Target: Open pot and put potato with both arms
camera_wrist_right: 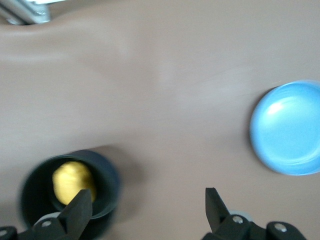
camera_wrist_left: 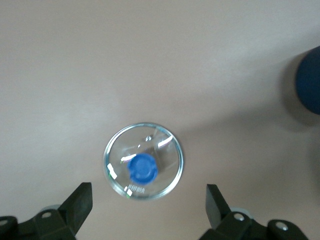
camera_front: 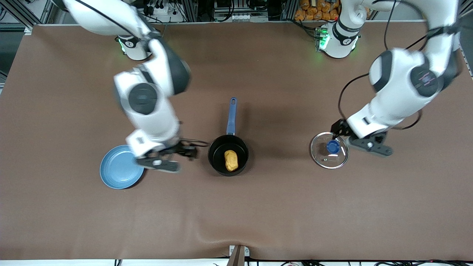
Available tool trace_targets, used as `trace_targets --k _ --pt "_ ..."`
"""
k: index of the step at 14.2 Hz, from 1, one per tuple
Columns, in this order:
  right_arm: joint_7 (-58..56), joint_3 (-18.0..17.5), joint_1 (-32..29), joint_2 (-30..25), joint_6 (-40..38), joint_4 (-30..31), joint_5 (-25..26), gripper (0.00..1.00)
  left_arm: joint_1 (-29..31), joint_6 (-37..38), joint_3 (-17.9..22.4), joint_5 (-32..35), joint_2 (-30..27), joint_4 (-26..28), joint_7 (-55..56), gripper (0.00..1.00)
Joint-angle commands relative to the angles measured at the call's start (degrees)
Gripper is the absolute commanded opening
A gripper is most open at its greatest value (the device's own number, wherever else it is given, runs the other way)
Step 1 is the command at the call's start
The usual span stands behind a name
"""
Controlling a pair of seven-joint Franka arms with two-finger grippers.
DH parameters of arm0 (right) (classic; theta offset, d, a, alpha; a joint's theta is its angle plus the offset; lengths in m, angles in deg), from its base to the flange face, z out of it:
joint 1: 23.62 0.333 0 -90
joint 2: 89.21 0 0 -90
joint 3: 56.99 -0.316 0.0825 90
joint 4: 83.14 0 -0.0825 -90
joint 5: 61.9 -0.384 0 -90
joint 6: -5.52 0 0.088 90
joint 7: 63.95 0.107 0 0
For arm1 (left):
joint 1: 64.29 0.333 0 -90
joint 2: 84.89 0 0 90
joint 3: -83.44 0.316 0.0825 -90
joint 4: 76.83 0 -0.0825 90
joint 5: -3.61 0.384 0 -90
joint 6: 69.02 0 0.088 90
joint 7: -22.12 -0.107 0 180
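Note:
The black pot [camera_front: 228, 155] stands open at mid-table, its blue handle [camera_front: 231, 116] pointing toward the robots' bases. The yellow potato [camera_front: 231, 160] lies inside it. The glass lid [camera_front: 329, 150] with its blue knob [camera_front: 333, 147] lies flat on the table toward the left arm's end. My left gripper [camera_front: 339, 131] is open and empty above the lid's edge; the left wrist view shows the lid [camera_wrist_left: 144, 161] just ahead of the gripper [camera_wrist_left: 148, 200]. My right gripper [camera_front: 187, 149] is open and empty between the plate and the pot. The right wrist view shows the gripper [camera_wrist_right: 148, 205], the pot [camera_wrist_right: 102, 175] and the potato [camera_wrist_right: 74, 182].
A flat light-blue plate [camera_front: 121, 167] lies toward the right arm's end, partly under the right hand; it also shows in the right wrist view [camera_wrist_right: 287, 127]. The brown table [camera_front: 236, 214] has a low ridge near its front edge.

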Motion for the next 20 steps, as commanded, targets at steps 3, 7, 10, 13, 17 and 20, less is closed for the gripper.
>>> trace_targets --k 3,7,10,13,17,20 --pt "-11.8 -1.49 -10.23 -8.24 -9.69 2.58 -0.18 1.0 2.06 20.22 -1.32 2.65 0.42 -17.3 4.44 1.0" --pt "-19.89 -1.49 -17.52 -14.21 -13.58 4.85 -4.39 1.0 15.91 23.32 -15.61 7.21 -4.58 -19.17 6.37 1.0" --pt "-26.22 -1.31 -21.48 -19.31 -13.84 9.07 -5.81 1.0 22.72 23.14 -22.51 8.27 -6.08 -18.9 7.6 1.0" --pt "-31.4 -0.61 -23.34 -23.88 -13.84 13.03 -5.98 1.0 23.08 23.05 -22.6 8.62 -5.91 -18.82 9.01 1.0" --pt "-37.56 3.86 -23.61 -27.67 -13.49 16.02 -6.07 1.0 23.16 23.05 -22.6 8.54 -5.82 -18.38 9.36 1.0" --pt "-37.84 4.49 -24.04 -31.53 -12.44 19.36 -6.07 1.0 23.6 23.05 -22.69 8.54 -5.73 -18.2 9.62 1.0"
